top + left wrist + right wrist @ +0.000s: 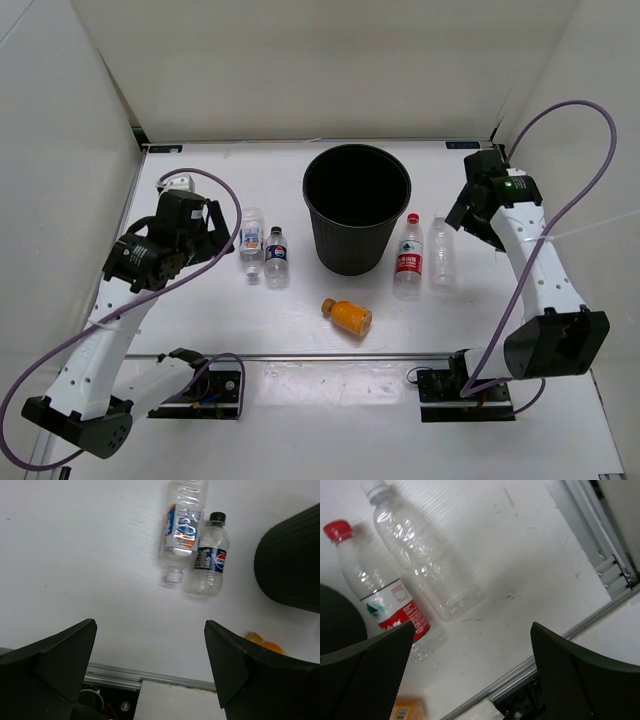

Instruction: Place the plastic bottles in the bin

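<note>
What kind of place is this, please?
Probably a laboratory robot cell: a white table enclosed by plain white walls, with a left arm and a right arm bolted at its near edge.

Bin (pixel 355 250) betw. L bottles (pixel 276 257), R bottles (pixel 408 258); lone bottle (pixel 350 316) front.

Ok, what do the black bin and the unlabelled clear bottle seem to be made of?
The bin looks like black moulded plastic, matte, with fine vertical ribs on its wall. The unlabelled bottle looks like thin clear plastic, glossy: the table shows through it, and its ridged wall catches highlights.
</note>
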Robot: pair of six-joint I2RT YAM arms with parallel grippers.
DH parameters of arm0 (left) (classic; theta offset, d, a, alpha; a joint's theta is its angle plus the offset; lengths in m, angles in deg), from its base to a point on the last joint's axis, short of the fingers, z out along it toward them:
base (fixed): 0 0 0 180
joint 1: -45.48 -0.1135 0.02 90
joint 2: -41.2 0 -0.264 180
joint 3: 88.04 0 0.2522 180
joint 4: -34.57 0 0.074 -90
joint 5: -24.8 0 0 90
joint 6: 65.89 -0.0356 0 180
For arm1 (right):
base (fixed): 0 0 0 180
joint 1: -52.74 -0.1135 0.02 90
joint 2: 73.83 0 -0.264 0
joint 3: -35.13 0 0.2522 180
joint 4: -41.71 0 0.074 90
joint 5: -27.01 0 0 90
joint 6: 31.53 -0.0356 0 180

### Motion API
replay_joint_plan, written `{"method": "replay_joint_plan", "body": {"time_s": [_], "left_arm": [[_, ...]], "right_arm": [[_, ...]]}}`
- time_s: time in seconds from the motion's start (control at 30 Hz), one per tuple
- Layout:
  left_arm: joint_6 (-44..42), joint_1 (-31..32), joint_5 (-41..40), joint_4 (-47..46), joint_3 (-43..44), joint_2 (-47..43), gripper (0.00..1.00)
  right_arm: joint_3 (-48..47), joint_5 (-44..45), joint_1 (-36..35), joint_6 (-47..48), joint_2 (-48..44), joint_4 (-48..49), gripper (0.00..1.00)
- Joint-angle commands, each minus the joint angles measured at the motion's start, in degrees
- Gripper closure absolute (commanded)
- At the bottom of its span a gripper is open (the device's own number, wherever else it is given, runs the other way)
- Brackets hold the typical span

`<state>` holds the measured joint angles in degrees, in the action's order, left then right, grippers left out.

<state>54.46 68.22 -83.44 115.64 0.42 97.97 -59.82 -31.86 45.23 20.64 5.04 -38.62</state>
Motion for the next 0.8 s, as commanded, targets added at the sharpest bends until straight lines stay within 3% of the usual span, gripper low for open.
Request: {"method": "replay_joint_plan", "body": {"time_s": [0.0, 0.13, 0.2, 0.27, 0.77], "left_arm": [[1.38, 1.07, -8.21, 2.21, 0.19, -1.92, 0.0], [1.91, 1.08, -9.45, 2.74, -0.34, -2.63, 0.0], [1.91, 1.08, -7.43, 2.74, -2.27, -3.16, 0.0], [1.91, 1.08, -5.68, 2.04, -4.11, -3.16, 0.0], [2.52, 1.08, -4.79, 3.09, -7.2, -0.7, 0.0]], "right_arm": [[1.65, -12.12, 1.26, 8.97, 0.31, 5.48, 0.0], [1.65, -14.95, 1.27, 8.81, 6.45, 6.35, 0.0], [3.84, -24.82, 2.58, 11.79, 7.08, 10.03, 0.0], [4.37, -27.7, 2.59, 12.69, 8.14, 13.55, 0.0], [4.63, -29.99, 7.95, 11.63, 23.86, 20.42, 0.0]]}}
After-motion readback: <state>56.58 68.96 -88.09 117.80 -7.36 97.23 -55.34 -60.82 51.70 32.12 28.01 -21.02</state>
